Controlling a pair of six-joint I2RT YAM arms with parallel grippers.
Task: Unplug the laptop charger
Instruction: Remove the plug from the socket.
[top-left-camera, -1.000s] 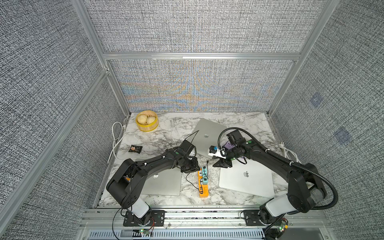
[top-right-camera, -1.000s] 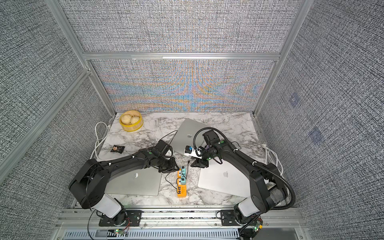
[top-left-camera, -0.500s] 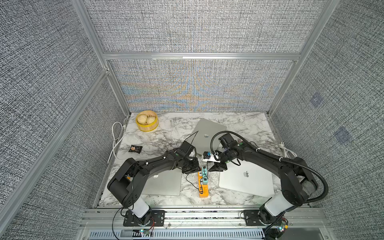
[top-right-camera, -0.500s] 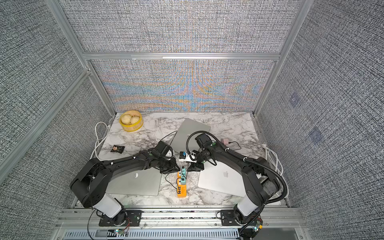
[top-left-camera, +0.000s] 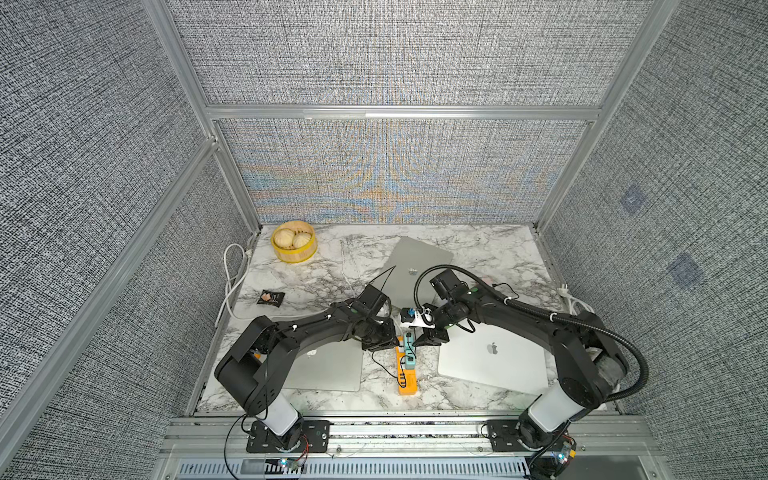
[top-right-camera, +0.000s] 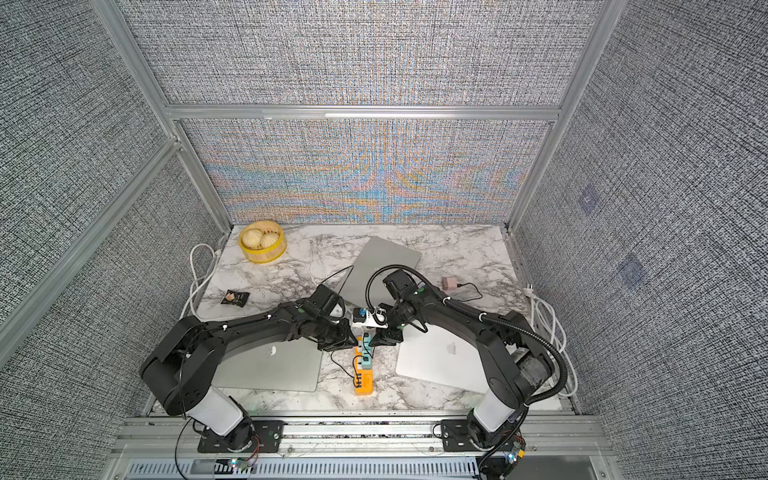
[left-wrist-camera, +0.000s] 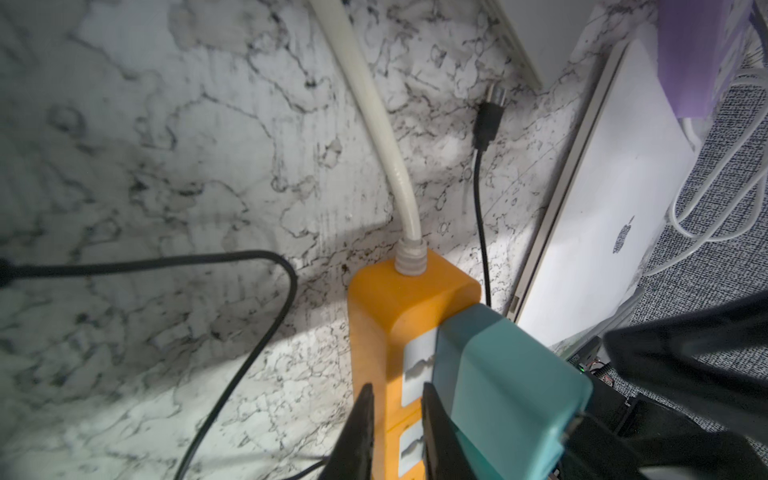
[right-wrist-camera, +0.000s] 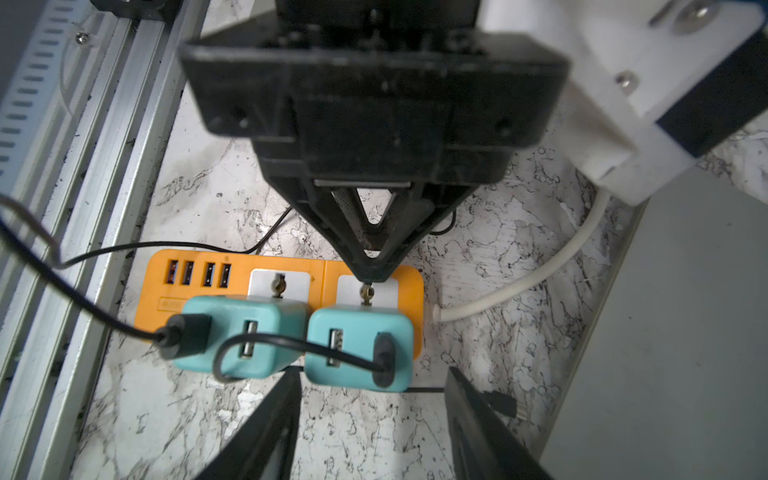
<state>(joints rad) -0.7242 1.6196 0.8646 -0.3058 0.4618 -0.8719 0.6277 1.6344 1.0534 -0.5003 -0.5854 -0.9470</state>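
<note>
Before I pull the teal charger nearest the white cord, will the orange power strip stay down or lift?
Likely to lift: the orange power strip looks like light plastic, loose on the table; only the left end effector, tips down on it, seems to hold it. It looks rigid, so would tilt whole. Its thick white cord may drag.

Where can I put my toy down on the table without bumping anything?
Bare marble lies between the bun basket and the back laptop, and in the back corner beyond the pink adapter. It is crowded around the orange power strip, with teal chargers and black cables.
</note>
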